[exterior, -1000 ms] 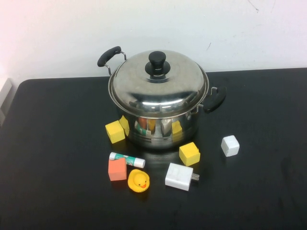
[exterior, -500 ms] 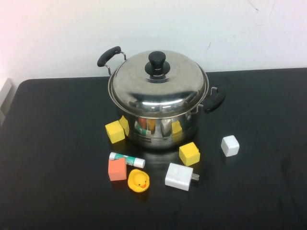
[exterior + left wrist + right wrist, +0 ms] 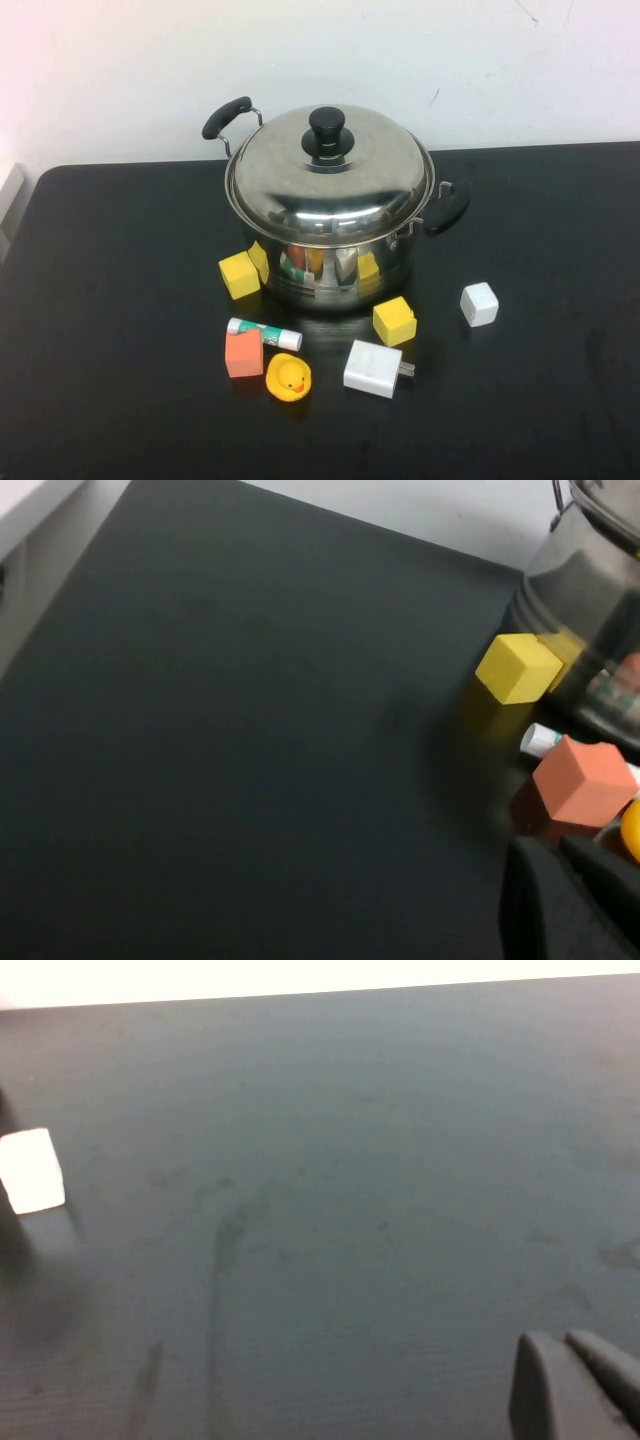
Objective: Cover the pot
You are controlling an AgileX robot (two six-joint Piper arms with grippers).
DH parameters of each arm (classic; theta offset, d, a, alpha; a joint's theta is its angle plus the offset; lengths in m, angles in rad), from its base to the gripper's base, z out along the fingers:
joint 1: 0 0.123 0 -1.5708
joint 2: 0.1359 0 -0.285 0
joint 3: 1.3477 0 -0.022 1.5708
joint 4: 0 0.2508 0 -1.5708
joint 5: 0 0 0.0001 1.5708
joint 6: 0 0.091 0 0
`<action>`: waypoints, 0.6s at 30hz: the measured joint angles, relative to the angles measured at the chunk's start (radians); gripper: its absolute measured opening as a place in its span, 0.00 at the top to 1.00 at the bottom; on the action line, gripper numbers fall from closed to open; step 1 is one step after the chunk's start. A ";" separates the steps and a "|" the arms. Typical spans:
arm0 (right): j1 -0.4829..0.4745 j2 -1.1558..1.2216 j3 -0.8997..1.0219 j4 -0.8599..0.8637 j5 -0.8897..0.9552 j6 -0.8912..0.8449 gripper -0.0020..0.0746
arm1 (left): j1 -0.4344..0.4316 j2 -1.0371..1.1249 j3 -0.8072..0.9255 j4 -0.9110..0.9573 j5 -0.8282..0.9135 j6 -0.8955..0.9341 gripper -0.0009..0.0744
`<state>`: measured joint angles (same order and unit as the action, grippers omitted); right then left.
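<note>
The black bench (image 3: pixel 120 300) is topped, near the middle of its far edge, by the pot (image 3: pixel 335 262), on which the domed lid (image 3: pixel 330 175) is seated. A white cube (image 3: pixel 479 304) is set toward the right edge. The left gripper (image 3: pixel 570 895) and the right gripper (image 3: pixel 575 1385) are seen only in the wrist views, low above the bench; in each, the fingers are pressed together, nothing between them.

Blocks (image 3: pixel 240 274), duck (image 3: pixel 289 378), charger (image 3: pixel 373 369) on black table (image 3: pixel 100 300).
</note>
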<state>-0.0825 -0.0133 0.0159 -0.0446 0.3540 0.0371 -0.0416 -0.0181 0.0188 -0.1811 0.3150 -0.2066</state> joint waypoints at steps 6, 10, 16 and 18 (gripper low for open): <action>0.000 0.000 0.000 0.000 0.000 0.000 0.98 | 0.000 0.000 0.000 0.014 0.002 0.031 0.99; 0.000 0.000 0.000 0.000 0.000 0.000 0.98 | 0.000 0.000 -0.002 0.034 0.006 0.036 0.99; 0.000 0.000 0.000 0.000 0.000 0.000 0.98 | 0.000 0.000 -0.002 0.047 0.008 0.036 0.99; 0.000 0.000 0.000 0.000 0.000 0.000 0.98 | 0.000 0.000 -0.002 0.049 0.008 0.036 0.99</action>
<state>-0.0825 -0.0133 0.0159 -0.0446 0.3540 0.0371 -0.0416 -0.0181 0.0169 -0.1326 0.3228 -0.1710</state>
